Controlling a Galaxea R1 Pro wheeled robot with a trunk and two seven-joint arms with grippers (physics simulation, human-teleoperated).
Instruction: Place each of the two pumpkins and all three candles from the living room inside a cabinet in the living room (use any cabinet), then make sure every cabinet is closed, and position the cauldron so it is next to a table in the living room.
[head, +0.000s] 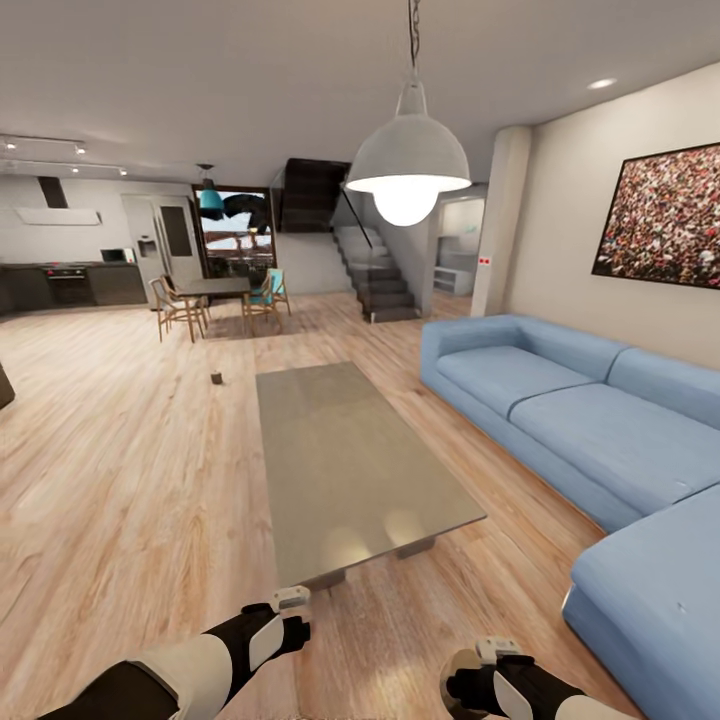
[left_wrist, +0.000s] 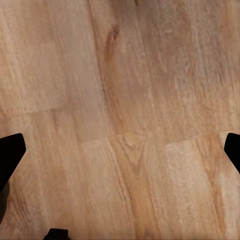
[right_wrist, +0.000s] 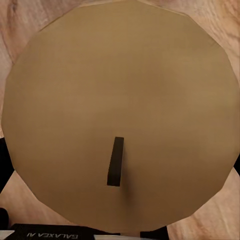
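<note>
The low rectangular coffee table (head: 345, 460) stands lengthwise on the plank wood floor (head: 120, 470); its glossy grey surface mirrors the ceiling light near its near edge. Past its far left corner a small dark stubby thing (head: 217, 377) sits on the floor, too small to identify. A pale blue fabric sofa (head: 590, 430) with soft cushions runs along the table's right long side. A white dome-shaped pendant lamp (head: 408, 165) hangs over it. Far behind stand a dining table with wooden chairs (head: 215, 295), a dark staircase (head: 378, 275) and a kitchen wall.

The left claw (left_wrist: 120, 150) points down at warm, grained floorboards; its two dark fingertips (left_wrist: 11, 152) sit wide apart at opposite edges of the wrist view, with nothing between them.

The right claw (head: 490, 680) hangs well above the floor. In its wrist view a candle (right_wrist: 120, 115) is seen end-on: a smooth, flat, tan many-sided disc with a short dark wick, wood floor showing around its rim. The claw appears closed around the candle, dark fingers just visible at the disc's sides.
</note>
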